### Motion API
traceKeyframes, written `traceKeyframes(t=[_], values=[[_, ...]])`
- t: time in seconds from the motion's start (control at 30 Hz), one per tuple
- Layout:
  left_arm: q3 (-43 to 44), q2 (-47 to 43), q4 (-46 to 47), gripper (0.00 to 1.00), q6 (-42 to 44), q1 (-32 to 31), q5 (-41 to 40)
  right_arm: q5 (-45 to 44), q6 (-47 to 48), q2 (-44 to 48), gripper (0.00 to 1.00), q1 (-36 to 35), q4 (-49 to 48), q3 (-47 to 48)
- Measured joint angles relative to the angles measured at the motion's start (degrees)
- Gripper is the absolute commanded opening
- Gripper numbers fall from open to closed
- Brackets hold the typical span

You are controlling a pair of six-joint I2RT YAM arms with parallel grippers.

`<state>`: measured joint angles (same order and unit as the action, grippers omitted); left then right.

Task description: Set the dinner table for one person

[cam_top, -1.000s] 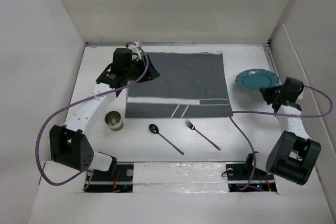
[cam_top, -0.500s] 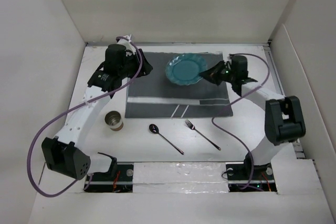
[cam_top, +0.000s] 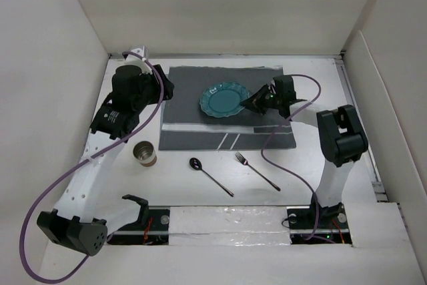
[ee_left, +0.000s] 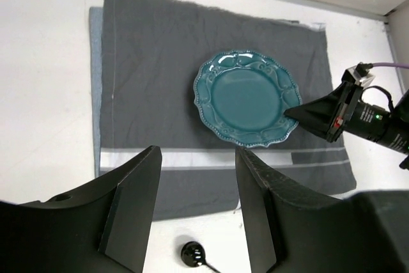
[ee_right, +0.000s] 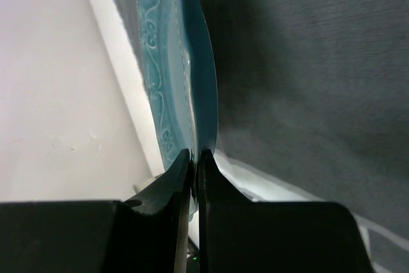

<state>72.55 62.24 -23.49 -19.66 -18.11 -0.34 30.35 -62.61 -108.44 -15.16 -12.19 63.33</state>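
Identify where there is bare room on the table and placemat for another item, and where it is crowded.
Free: the placemat left of the plate; the table beyond the placemat's far right corner. Crowded: the near strip, holding cup, spoon and fork.

The surface (cam_top: 170, 181) is a large, flat, matte-white rectangle that fills the middle of the top view and lies level. A dark grey placemat (cam_top: 193, 91) with white stripes lies flat on its upper centre, and a scalloped teal plate (cam_top: 225, 100) is over the mat's upper middle part. Lower down, a metal cup (cam_top: 144, 153) stands upright at left. A dark spoon (cam_top: 210, 176) and fork (cam_top: 257, 170) lie diagonally side by side near the centre, apart from each other.
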Motion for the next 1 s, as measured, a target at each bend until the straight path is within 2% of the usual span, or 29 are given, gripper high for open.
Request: traceKeyframes(t=[0.07, 0.13, 0.17, 0.23, 0.27, 0.3, 0.37, 0.43, 0.53, 0.57, 0.63, 0.67, 0.8, 0.87, 0.93, 0.97, 1.0], values=[[-0.33, 0.28, -0.72, 0.47, 0.00, 0.00, -0.17, -0.57, 0.74, -1.27, 0.00, -0.24, 0.13, 0.00], [-0.35, 0.46, -1.05, 0.47, 0.00, 0.00, -0.20, -0.70, 1.44, -2.78, 0.05, -0.50, 0.46, 0.00], [-0.35, 0.50, -1.03, 0.47, 0.00, 0.00, -0.20, -0.52, 1.75, -3.54, 0.19, -0.57, 0.63, 0.00], [-0.35, 0.59, -1.03, 0.47, 0.00, 0.02, -0.17, -0.59, 2.40, -3.80, 0.37, -0.70, 0.94, 0.02], [-0.35, 0.66, -1.03, 0.47, 0.00, 0.02, -0.17, -0.79, 2.69, -3.74, 0.57, -0.81, 1.40, 0.04], [-0.35, 0.66, -1.05, 0.47, 0.00, 0.02, -0.17, -1.14, 3.69, -3.65, 0.57, -1.07, 2.36, 0.20], [-0.35, 0.66, -1.05, 0.47, 0.00, 0.02, -0.17, -2.40, 5.29, -3.37, 0.66, -1.14, 4.81, 0.50], [-0.35, 0.70, -1.05, 0.47, 0.07, 0.04, -0.17, -4.02, 7.50, -2.40, 0.70, -1.42, 8.94, 1.22], [0.07, 1.16, -1.27, 0.44, 0.35, 0.13, -0.28, -7.85, 11.91, 0.15, 0.68, -1.44, 16.63, 4.37], [0.63, 1.55, -1.51, 0.36, 0.44, 0.17, -0.39, -9.40, 13.73, 1.42, 0.45, -1.44, 18.84, 5.55], [2.60, 2.62, -1.88, 0.20, 0.79, 0.20, -0.68, -12.46, 17.07, 4.59, 0.13, -1.44, 22.82, 7.39], [3.96, 3.17, -2.03, 0.03, 0.94, 0.20, -0.83, -14.14, 18.58, 6.58, 0.00, -1.44, 24.72, 8.20], [9.66, 4.35, -2.01, 0.00, 1.42, 0.20, -0.28, -17.29, 24.22, 14.25, 0.00, -2.51, 28.70, 10.23], [12.48, 4.74, -1.99, 0.02, 1.38, 0.20, 0.79, -17.79, 26.36, 15.93, 0.00, -5.66, 29.59, 12.46], [15.23, 5.18, -1.90, 0.14, 1.40, 0.22, 2.32, -17.73, 27.76, 15.10, 0.02, -10.97, 29.88, 16.13], [16.79, 5.53, -1.92, 0.28, 1.40, 0.22, 3.08, -17.64, 28.20, 14.03, 0.09, -14.12, 29.94, 18.21], [18.45, 6.03, -1.97, 0.33, 1.46, 0.22, 3.65, -17.35, 28.48, 12.59, 0.15, -17.18, 29.94, 20.28]])
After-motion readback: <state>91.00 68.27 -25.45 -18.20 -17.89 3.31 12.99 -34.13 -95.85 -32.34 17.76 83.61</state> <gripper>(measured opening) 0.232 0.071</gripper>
